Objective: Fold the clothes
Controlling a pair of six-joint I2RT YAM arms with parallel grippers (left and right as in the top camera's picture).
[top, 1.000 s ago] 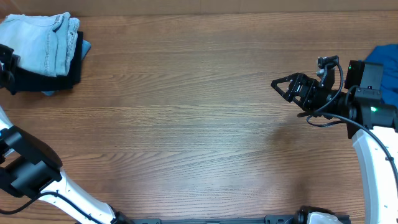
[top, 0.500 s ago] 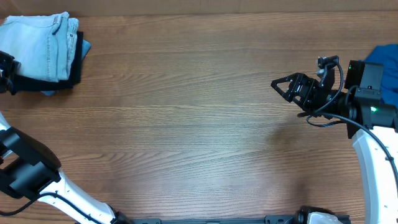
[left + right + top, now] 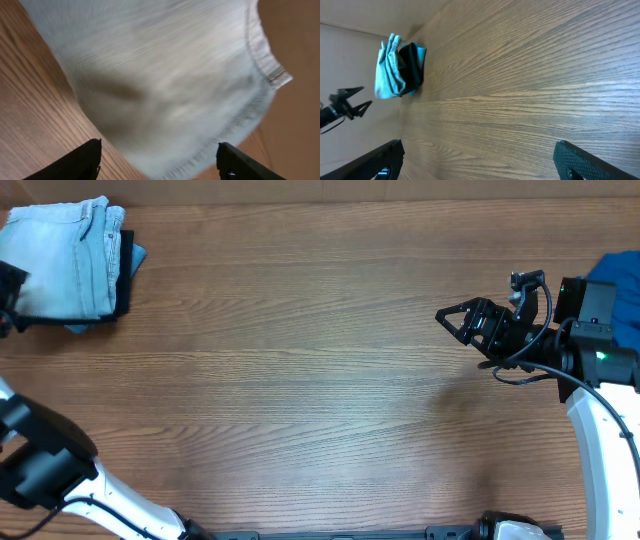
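The clothes lie in a folded pile at the table's far left corner. Pale denim shorts (image 3: 65, 260) rest on top of a dark navy garment (image 3: 122, 280). My left gripper (image 3: 9, 298) is at the left edge beside the pile, open. In the left wrist view the blurred denim (image 3: 165, 75) fills the frame ahead of my left gripper (image 3: 157, 165), whose jaws stand apart and pinch nothing. My right gripper (image 3: 455, 320) hovers open over bare wood at the right. In its own view the right gripper (image 3: 480, 160) holds nothing, and the pile (image 3: 395, 67) shows far off.
A royal-blue garment (image 3: 618, 285) lies at the right edge, behind my right arm. A small blue cloth edge (image 3: 138, 255) pokes out of the pile's right side. The wooden table (image 3: 300, 380) spans the whole view.
My left gripper has opened, let go of the denim shorts and drawn slightly back. The shorts have settled flatter on the pile. The right arm has not moved.
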